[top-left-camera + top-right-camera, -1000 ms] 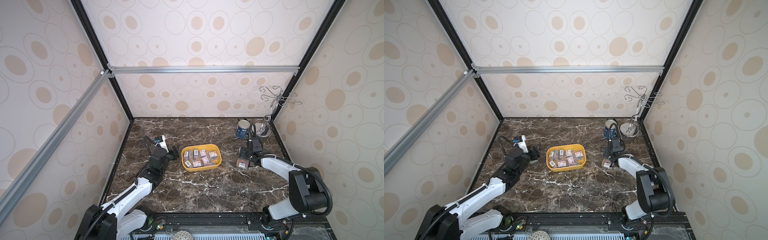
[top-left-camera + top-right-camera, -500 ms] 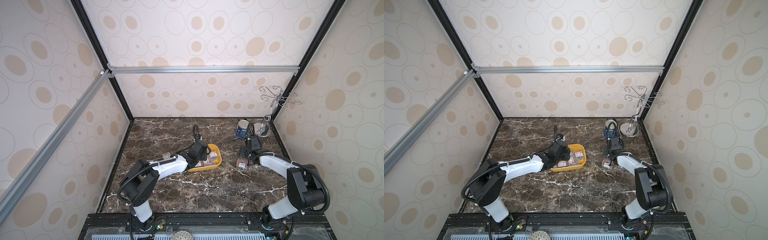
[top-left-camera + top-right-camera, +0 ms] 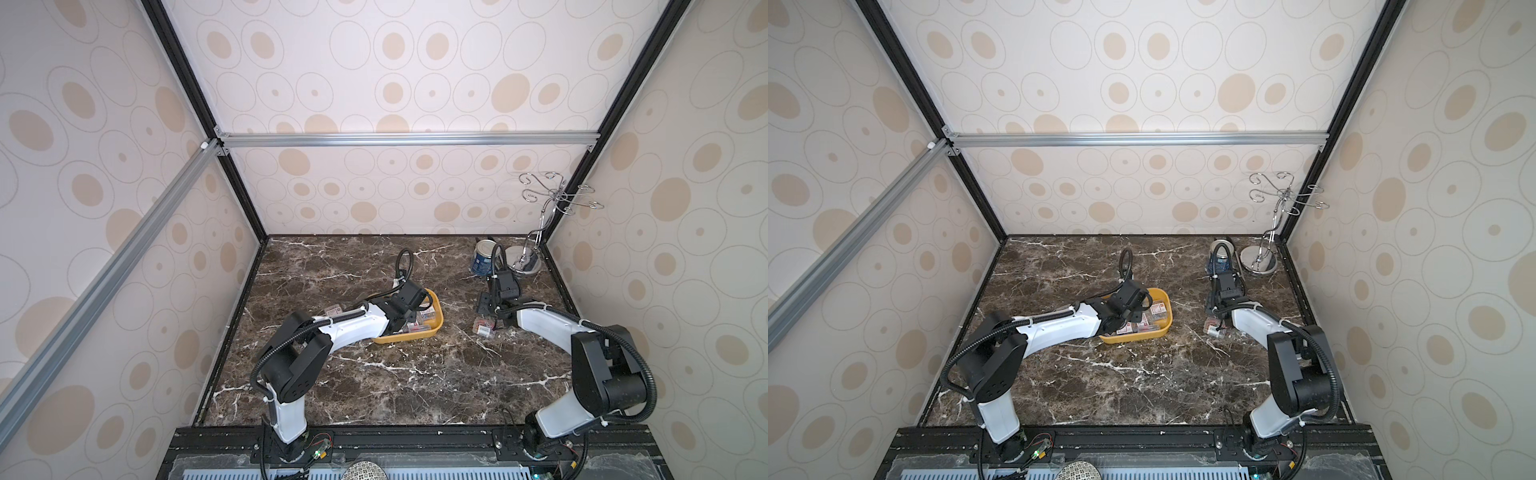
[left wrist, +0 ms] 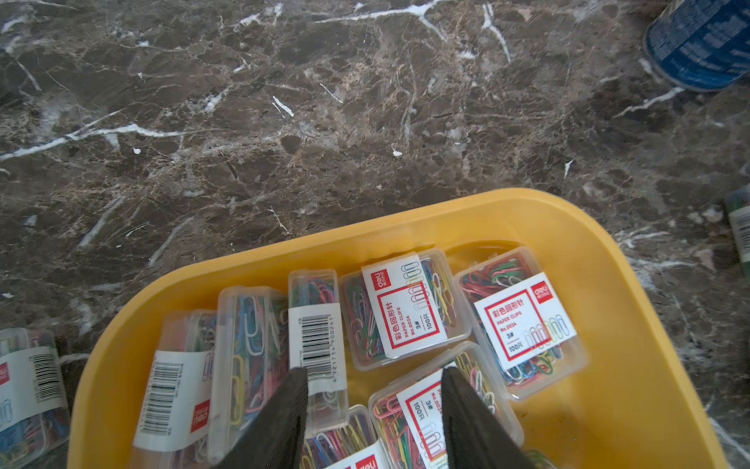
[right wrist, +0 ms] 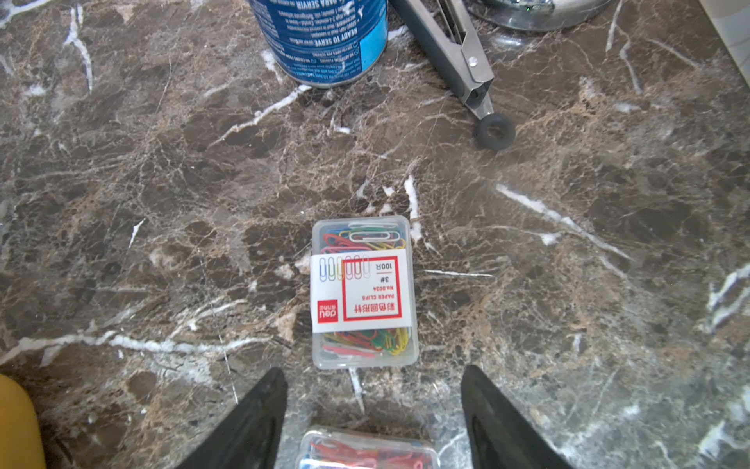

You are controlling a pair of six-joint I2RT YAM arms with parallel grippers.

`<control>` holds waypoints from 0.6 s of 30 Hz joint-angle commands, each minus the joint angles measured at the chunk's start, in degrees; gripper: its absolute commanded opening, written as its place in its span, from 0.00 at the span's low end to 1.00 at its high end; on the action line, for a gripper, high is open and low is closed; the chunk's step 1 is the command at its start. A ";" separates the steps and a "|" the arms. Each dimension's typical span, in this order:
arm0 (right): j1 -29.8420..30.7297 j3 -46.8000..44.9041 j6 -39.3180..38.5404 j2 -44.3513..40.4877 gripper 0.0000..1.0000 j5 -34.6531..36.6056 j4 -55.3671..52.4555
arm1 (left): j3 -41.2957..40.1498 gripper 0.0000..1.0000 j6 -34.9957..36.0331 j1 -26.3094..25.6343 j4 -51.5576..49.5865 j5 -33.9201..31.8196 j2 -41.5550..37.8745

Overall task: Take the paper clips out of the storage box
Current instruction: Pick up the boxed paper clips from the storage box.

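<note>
The yellow storage box sits mid-table with several clear boxes of paper clips in it. My left gripper hangs above the boxes in it, partly open. One finger is over a box standing on edge and the other lies over a flat box. My right gripper hangs open over the table right of the tray, above two boxes of paper clips. Another box lies left of the tray.
A blue-labelled can stands at the back right. Metal tongs lie beside it. A chrome hook stand fills the back right corner. Enclosure walls close three sides.
My left arm swung from the table left of the tray to over the tray, and its jaws narrowed. The right arm hardly moved.
</note>
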 commanded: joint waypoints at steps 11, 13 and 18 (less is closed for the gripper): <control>1.15 3.52 -0.06 2.71 0.69 2.71 -3.66 | 3.24 0.51 -3.24 -1.01 -6.89 -7.36 4.74; 1.26 3.45 -0.06 2.55 0.69 2.94 -3.58 | 3.32 0.51 -3.13 -1.05 -6.42 -6.90 5.03; 1.35 3.87 -0.15 2.99 0.69 3.05 -3.90 | 3.40 0.53 -2.83 -1.05 -5.30 -5.76 5.45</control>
